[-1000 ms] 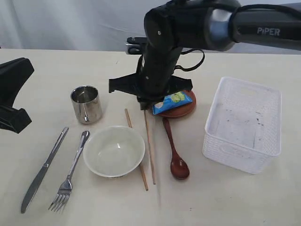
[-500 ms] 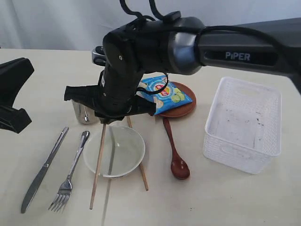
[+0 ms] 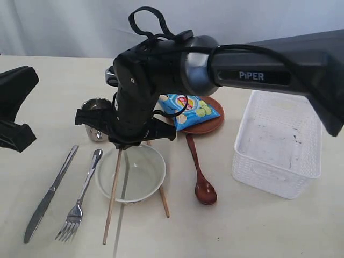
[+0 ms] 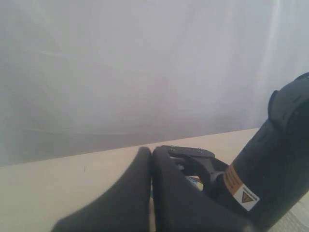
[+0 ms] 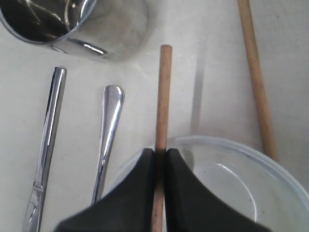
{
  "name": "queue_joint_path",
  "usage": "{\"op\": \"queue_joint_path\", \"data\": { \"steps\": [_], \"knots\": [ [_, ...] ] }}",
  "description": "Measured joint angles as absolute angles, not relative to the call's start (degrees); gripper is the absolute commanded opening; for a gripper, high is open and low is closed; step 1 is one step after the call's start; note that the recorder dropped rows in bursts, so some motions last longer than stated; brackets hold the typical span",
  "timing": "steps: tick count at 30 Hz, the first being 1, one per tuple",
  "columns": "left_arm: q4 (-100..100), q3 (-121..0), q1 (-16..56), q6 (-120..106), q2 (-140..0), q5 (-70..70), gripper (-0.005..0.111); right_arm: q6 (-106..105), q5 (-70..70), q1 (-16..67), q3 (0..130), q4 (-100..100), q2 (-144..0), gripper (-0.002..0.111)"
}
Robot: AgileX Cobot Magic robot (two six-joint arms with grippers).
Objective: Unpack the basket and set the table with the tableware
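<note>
My right gripper (image 3: 119,146) (image 5: 160,151) reaches across to the left and is shut on one wooden chopstick (image 3: 112,196) (image 5: 163,96). It holds the stick slanted over the left rim of the white bowl (image 3: 134,173) (image 5: 231,183). The second chopstick (image 3: 164,201) (image 5: 256,77) lies by the bowl's right side. The steel cup (image 3: 95,105) (image 5: 77,21), the knife (image 3: 47,196) (image 5: 48,135) and the fork (image 3: 80,199) (image 5: 110,130) lie to the left. The dark spoon (image 3: 200,174) lies below the brown plate (image 3: 212,122). The white basket (image 3: 279,142) stands empty on the right. My left gripper (image 4: 151,153) is shut and empty.
A blue crisp packet (image 3: 189,107) lies on the plate. The left arm (image 3: 15,107) rests at the far left edge of the beige table (image 3: 242,231). The right arm's bulky body (image 3: 161,70) hangs over the cup and plate area.
The right gripper has carried the chopstick from the bowl's right side over to its left rim, uncovering the crisp packet. In the last half second it shifted only slightly.
</note>
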State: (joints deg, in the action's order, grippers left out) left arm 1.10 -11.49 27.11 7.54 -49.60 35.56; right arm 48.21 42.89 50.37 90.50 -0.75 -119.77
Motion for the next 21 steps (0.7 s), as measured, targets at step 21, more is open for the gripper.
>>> {"op": "queue_joint_path", "data": {
  "steps": [21],
  "knots": [
    [1.10, -11.49, 27.11, 7.54, -49.60, 35.56, 0.000, 48.64, 45.26, 50.37, 90.50, -3.60, -119.77, 0.000]
  ]
}}
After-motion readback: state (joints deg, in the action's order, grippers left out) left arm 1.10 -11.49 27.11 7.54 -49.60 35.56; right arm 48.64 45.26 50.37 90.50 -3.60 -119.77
